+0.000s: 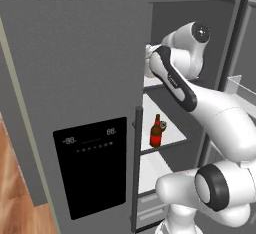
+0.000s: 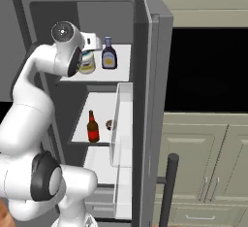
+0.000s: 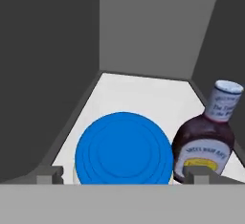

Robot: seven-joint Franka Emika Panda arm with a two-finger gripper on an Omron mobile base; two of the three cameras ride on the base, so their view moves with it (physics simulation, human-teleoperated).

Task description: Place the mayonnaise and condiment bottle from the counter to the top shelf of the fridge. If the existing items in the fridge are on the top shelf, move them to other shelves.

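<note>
- Seen in the right base view, upper left of centre: small squat cream-white mayonnaise jar with a blue lid (image 2: 87,62) standing on the uppermost white flat shelf panel (image 2: 123,58) of the tall grey fridge (image 2: 154,75), partly hidden behind the white arm's wrist.
- Just to its right in the same frame: small dark purple condiment bottle with a narrow neck and pale cap (image 2: 109,54), upright on that same top shelf, close beside the jar.
- In the hand view, lower centre: blue lid facing the camera, jar sitting between the two dark fingers (image 3: 51,174), one at the lower left and one at the lower right of the frame.
- Two-finger gripper (image 3: 127,175) spread wide, fingers apart on either side of the jar; contact with its sides not discernible.
- Purple bottle at the right of the hand view, leaning in the frame, its base behind the right-hand finger.
- One shelf lower, middle of the right base view: red-bodied bottle with a dark brown neck (image 2: 92,127) upright on a lower white shelf panel (image 2: 104,109), a small squat round brownish item (image 2: 109,124) just beside it.
- Left base view, lower left: black display panel (image 1: 90,165) on the closed grey door.
</note>
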